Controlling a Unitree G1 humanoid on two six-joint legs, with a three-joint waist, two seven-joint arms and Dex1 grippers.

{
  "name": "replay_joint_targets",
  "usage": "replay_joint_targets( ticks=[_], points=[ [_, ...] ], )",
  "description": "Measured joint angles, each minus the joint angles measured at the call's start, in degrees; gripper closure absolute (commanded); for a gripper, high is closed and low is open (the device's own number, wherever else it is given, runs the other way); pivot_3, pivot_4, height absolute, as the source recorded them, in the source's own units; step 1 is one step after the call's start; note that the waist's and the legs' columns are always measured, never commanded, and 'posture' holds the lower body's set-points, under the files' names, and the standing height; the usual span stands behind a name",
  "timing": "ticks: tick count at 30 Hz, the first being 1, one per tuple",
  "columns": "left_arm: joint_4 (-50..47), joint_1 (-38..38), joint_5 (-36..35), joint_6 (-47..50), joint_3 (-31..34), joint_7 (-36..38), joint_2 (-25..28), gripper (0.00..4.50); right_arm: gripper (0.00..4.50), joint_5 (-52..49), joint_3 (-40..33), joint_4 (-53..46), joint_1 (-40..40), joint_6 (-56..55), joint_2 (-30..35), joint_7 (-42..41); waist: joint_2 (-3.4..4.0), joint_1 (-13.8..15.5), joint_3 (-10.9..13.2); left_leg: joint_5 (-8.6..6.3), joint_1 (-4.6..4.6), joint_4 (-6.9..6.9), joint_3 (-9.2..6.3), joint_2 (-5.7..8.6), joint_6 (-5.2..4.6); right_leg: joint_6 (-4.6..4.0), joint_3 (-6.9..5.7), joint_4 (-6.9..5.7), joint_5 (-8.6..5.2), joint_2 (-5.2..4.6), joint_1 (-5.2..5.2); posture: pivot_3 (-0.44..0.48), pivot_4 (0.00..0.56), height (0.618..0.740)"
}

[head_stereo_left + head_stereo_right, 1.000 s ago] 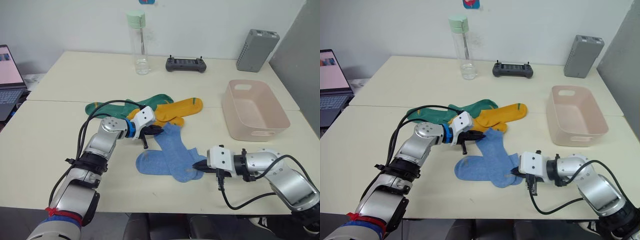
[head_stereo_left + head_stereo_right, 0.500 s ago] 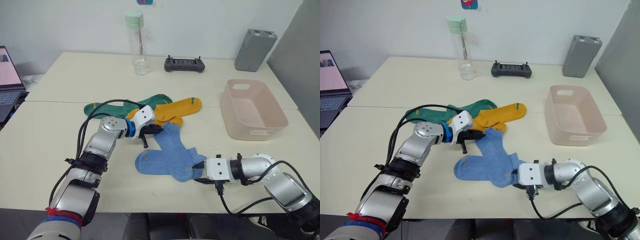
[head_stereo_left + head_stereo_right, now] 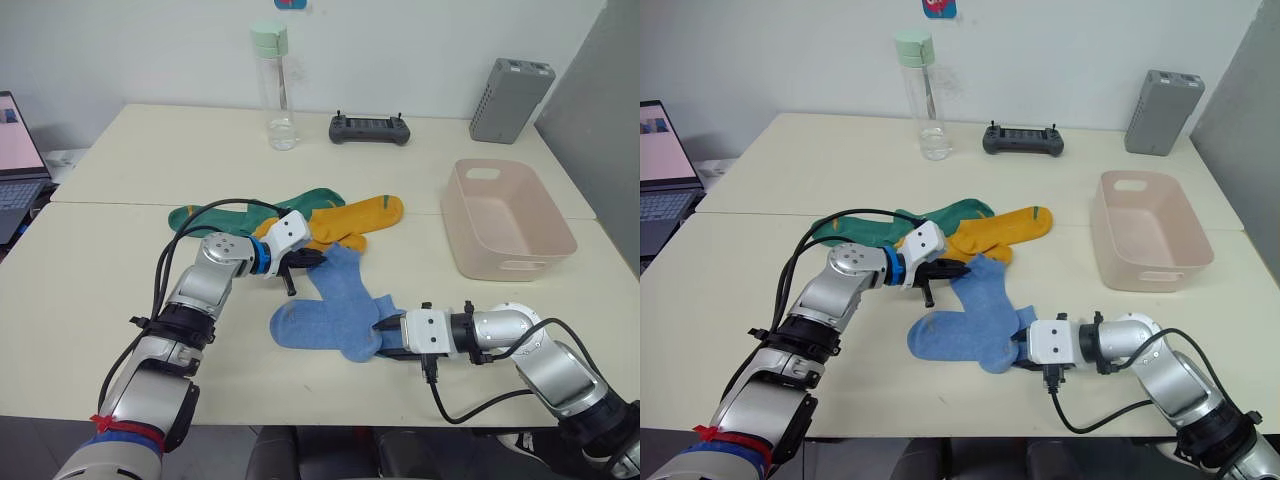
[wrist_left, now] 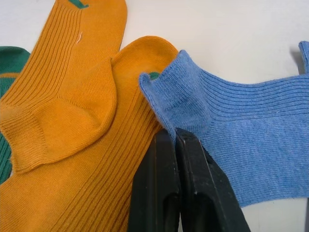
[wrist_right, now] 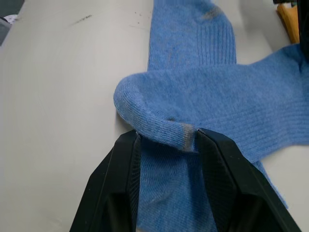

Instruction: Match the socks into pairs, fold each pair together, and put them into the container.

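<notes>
Two light blue socks point(image 3: 330, 310) lie crossed over each other near the table's front. My left gripper point(image 3: 312, 259) is shut at the upper blue sock's cuff point(image 4: 166, 89), and its tips point(image 4: 173, 131) pinch the cuff's edge beside the mustard yellow socks point(image 3: 365, 215). Two dark green socks point(image 3: 215, 215) lie behind the yellow ones, partly under them. My right gripper point(image 3: 383, 337) is open at the blue socks' near end. Its fingers point(image 5: 128, 150) straddle a raised fold of blue fabric point(image 5: 159, 128). The pale pink container point(image 3: 500, 265) stands at the right with nothing in it.
At the table's back stand a clear bottle with a green cap point(image 3: 272, 85), a black controller point(image 3: 369, 128) and a grey ribbed box point(image 3: 512, 85). A laptop point(image 3: 15, 160) sits at the far left. A seam point(image 3: 110, 203) crosses the tabletop.
My right gripper has slid left into the blue socks' near end, and the fabric has bunched up between its fingers. The left gripper has stayed at the cuff.
</notes>
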State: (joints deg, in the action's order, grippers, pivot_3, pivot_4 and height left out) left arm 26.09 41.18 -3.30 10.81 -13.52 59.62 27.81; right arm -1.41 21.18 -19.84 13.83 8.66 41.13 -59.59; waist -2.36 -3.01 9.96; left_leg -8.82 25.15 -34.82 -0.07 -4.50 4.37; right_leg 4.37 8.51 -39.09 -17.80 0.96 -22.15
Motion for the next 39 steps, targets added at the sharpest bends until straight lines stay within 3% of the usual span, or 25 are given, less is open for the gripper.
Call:
replay_joint_targets(
  ticks=[12,15,17,19,28,34,39],
  points=[
    [0.2,0.0,0.7,-0.6,0.0,0.3,0.0,4.50,2.58,0.3,-0.9,-1.0,0.3,-0.3,0.9,-0.3,0.00,0.1,0.0,0.00,-0.01,-0.01,0.01,0.00,0.00,0.00,0.01,0.00,0.00,0.00,0.00,0.000,0.150,0.740],
    [0.3,0.0,0.8,-1.0,0.0,0.6,0.0,4.50,3.20,0.4,0.2,0.1,1.3,-0.5,0.6,-1.0,0.00,0.1,0.0,0.00,-0.02,-0.01,0.00,0.00,0.00,0.00,0.00,0.00,0.00,0.00,0.02,0.000,0.150,0.740],
    [0.6,0.0,0.8,-1.1,0.0,0.7,0.0,4.50,3.98,0.4,0.4,0.9,1.3,-0.5,0.3,-1.4,0.00,0.1,0.0,0.00,-0.01,-0.01,0.00,0.00,0.00,0.00,0.00,0.00,0.00,0.00,0.02,0.000,0.150,0.740],
    [0.7,0.0,0.9,-1.2,0.0,0.8,0.0,4.50,4.45,0.4,0.4,1.7,1.4,-0.5,0.2,-1.4,0.00,0.1,0.0,0.00,-0.01,-0.01,0.00,0.00,0.00,0.00,0.00,0.00,0.01,0.00,0.02,0.000,0.150,0.740],
    [-2.4,-2.0,0.4,0.7,0.6,1.1,1.1,4.50,4.45,0.1,0.0,2.4,2.8,-0.7,0.4,-1.7,0.00,0.1,0.0,0.00,-0.02,-0.01,0.00,0.00,0.00,0.00,0.00,-0.01,0.01,0.00,0.01,0.000,0.150,0.740],
    [-15.5,-10.7,-4.8,12.2,5.9,0.2,4.5,4.50,4.45,0.8,-4.8,10.4,9.2,-5.5,0.5,0.3,0.02,-0.3,0.0,0.00,-0.10,0.00,0.00,-0.03,0.00,0.00,-0.02,-0.07,0.00,0.00,0.06,0.000,0.150,0.740],
    [-26.9,-15.6,-9.2,24.9,10.7,-5.6,4.6,4.50,4.45,2.6,-4.2,18.8,14.5,-9.9,-2.1,0.5,0.02,-0.2,0.0,0.00,-0.11,-0.02,0.00,-0.02,0.00,0.00,-0.01,-0.05,0.01,-0.01,0.10,0.000,0.150,0.740]
  ],
)
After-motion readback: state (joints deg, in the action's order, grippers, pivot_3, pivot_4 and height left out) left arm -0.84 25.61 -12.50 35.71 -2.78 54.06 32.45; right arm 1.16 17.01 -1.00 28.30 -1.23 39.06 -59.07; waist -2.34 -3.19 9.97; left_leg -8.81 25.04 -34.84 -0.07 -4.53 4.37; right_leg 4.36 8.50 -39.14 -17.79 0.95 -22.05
